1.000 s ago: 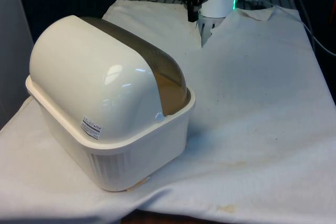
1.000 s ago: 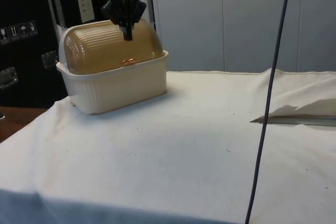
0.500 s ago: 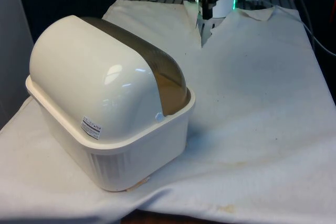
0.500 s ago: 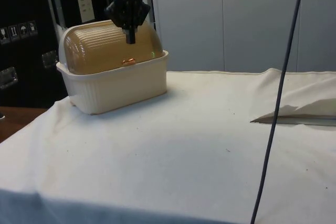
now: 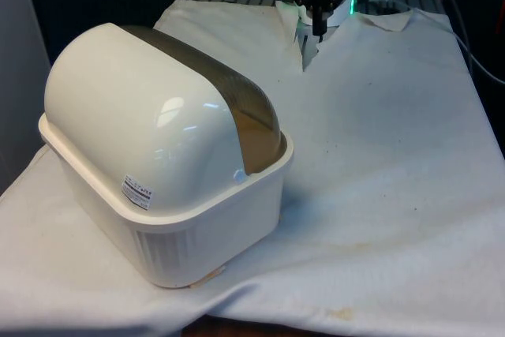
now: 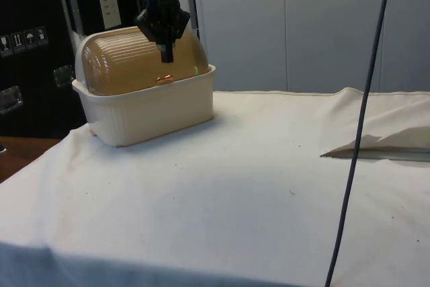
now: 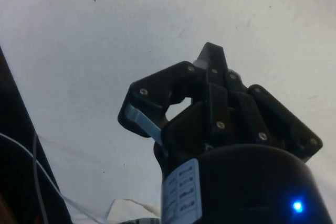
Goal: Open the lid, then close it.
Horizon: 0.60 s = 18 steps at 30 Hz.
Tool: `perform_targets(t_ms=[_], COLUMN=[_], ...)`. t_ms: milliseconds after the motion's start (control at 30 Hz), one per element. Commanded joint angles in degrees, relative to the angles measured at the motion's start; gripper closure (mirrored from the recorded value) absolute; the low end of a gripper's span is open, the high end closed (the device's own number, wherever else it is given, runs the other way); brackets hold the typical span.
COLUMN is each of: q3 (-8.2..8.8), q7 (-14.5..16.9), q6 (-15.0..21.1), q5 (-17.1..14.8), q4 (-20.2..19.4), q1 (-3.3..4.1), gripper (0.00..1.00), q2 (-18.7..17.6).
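Lid point(image 6: 134, 62), ribbed amber dome, sits closed on cream bread box point(image 6: 151, 109); tool point(image 6: 164, 55) fingers pressed together.

Gripper point(image 6: 165, 55) hangs before bread box point(image 6: 144, 95); amber lid point(image 6: 138, 63) down; jaws together.

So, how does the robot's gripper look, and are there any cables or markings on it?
The gripper is black, built from angular linked pieces held by small screws, and narrows down to two slim fingers. A white label with rows of small printed text sits on its rounded black body, as the wrist view shows. A dark cable hangs down in the side view.
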State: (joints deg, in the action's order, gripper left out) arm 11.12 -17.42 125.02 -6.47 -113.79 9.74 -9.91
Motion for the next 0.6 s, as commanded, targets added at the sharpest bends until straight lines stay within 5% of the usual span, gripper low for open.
perform_targets(t_ms=[0, 567], q3=[0.0, -0.17], q7=[0.4, 8.59], q6=[0.0, 0.0], q5=[0.0, 0.0], q4=[-0.06, -0.17], q1=[0.0, 0.0], gripper=[1.0, 1.0], q2=[-0.06, -1.43])
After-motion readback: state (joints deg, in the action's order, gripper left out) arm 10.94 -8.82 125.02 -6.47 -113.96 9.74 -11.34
